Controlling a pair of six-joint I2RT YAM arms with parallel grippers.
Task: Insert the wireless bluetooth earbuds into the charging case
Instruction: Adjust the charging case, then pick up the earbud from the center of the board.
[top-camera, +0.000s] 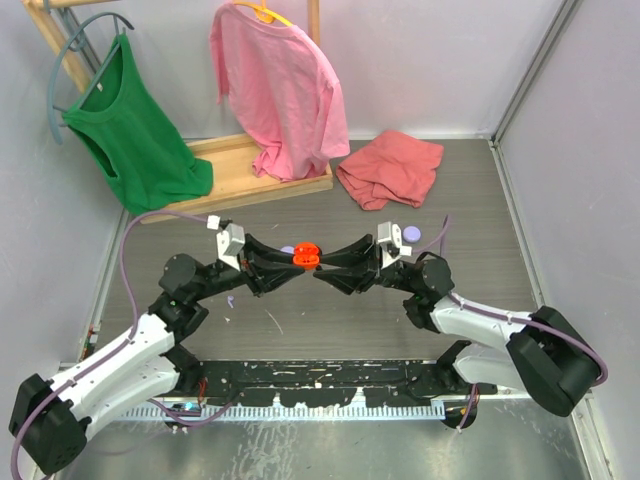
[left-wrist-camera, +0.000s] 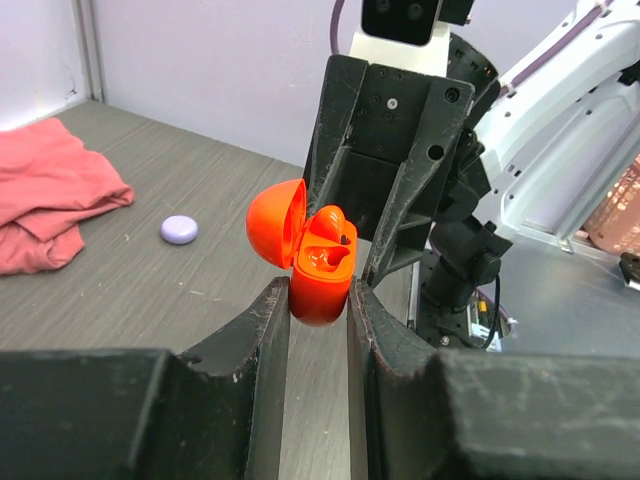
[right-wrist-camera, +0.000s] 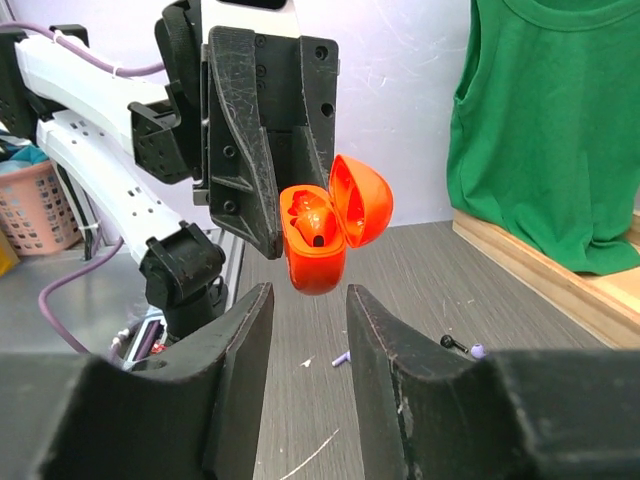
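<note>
The red-orange charging case (top-camera: 305, 256) hangs above the table with its lid (left-wrist-camera: 276, 222) flipped open. My left gripper (left-wrist-camera: 318, 300) is shut on the case's lower body (left-wrist-camera: 320, 290). A red-orange earbud (left-wrist-camera: 335, 240) sits in its well, also visible in the right wrist view (right-wrist-camera: 312, 216). My right gripper (right-wrist-camera: 308, 300) faces it from the other side, open, with its fingers (right-wrist-camera: 375, 330) a little apart from the case (right-wrist-camera: 318, 255). On the table lie loose earbuds: a lavender one (right-wrist-camera: 342, 358), a black one (right-wrist-camera: 452, 343) and another lavender one (right-wrist-camera: 478, 351).
A lavender round case (left-wrist-camera: 179, 229) lies near a crumpled pink-red cloth (top-camera: 390, 168). At the back left stands a wooden rack (top-camera: 240, 170) with a green shirt (top-camera: 140, 130) and a pink shirt (top-camera: 275, 90). Walls close in the table on both sides.
</note>
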